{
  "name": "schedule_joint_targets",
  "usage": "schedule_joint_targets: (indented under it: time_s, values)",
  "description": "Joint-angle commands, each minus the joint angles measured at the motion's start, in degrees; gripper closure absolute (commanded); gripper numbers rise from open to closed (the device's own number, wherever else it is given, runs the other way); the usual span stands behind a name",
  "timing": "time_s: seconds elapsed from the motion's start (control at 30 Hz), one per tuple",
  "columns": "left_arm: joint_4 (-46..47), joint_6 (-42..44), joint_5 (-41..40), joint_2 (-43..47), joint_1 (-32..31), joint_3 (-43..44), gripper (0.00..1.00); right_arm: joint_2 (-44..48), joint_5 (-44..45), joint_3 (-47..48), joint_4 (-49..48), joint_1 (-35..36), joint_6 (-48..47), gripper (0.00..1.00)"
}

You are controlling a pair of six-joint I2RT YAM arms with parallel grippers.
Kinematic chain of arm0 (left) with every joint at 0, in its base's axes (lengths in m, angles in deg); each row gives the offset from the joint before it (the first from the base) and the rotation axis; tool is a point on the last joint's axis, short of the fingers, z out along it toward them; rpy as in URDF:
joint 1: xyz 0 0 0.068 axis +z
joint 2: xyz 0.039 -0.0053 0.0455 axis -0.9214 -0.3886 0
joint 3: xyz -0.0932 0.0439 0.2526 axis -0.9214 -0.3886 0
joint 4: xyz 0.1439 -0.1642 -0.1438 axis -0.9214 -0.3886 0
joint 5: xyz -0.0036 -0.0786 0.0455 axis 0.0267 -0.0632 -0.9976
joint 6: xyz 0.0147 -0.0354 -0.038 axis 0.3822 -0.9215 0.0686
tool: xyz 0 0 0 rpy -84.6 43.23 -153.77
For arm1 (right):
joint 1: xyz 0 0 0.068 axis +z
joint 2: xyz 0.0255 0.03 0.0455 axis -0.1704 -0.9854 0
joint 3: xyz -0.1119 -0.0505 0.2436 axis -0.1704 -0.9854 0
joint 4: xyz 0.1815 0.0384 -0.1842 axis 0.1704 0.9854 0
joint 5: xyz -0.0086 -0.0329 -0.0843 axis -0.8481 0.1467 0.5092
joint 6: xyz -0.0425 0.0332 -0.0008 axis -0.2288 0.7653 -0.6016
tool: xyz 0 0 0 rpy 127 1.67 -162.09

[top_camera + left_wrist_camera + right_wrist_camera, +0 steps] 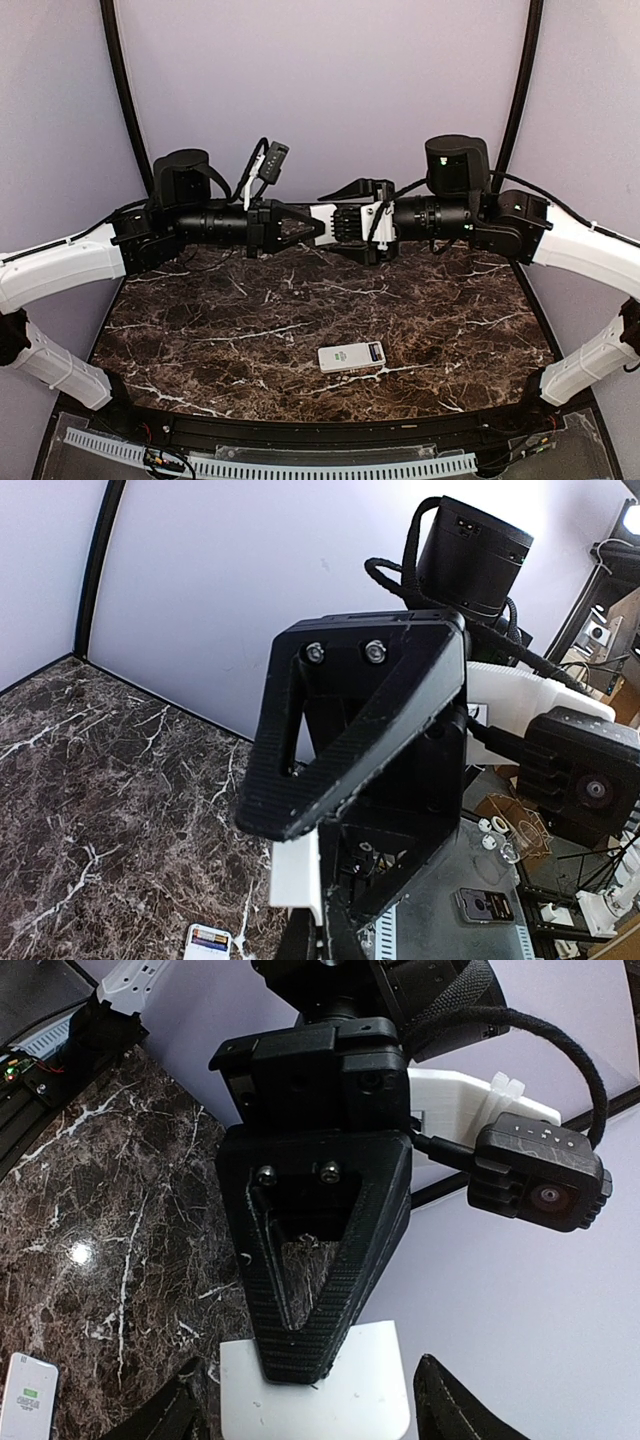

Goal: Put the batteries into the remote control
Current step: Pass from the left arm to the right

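Item: remote control (352,357); white handset, face down with its open battery compartment showing; lies flat on the dark marbled table (200,330), near the front edge, right of centre; touched by neither arm.

Item: white cover piece (315,1400); plain, flat; held in the air above the table's far half.

Left gripper (305,226): raised, pointing right; clenched on one end of the white cover piece.

Right gripper (338,220): raised, facing the left one; released, its fingers (455,1405) spread on either side of the cover piece, just beside it.
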Motion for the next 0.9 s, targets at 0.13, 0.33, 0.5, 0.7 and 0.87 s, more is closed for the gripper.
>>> schedule_joint_targets:
  time_s: [0.13, 0.33, 0.5, 0.7, 0.87]
  values:
    - [0.26, 0.64, 1.26, 0.3, 0.27, 1.53, 1.0, -0.56, -0.54, 1.77, -1.07, 0.71, 0.11, 0.37]
    - [0.31, 0.65, 1.35, 0.38, 0.25, 1.38, 1.0, -0.64, -0.41, 2.06, -0.29, 0.71, -0.27, 0.42]
    - [0.44, 0.72, 1.62, 0.39, 0.25, 1.38, 1.0, -0.72, -0.22, 2.24, 0.35, 0.76, -0.5, 0.49]
    - [0.45, 0.8, 1.6, 0.25, 0.35, 1.37, 1.0, -0.61, 0.07, 2.08, 0.51, 0.85, -0.85, 0.52]
    - [0.29, 1.06, 1.31, 0.27, 0.38, 1.29, 1.0, -0.5, 0.38, 1.89, 0.34, 0.8, -0.86, 0.6]
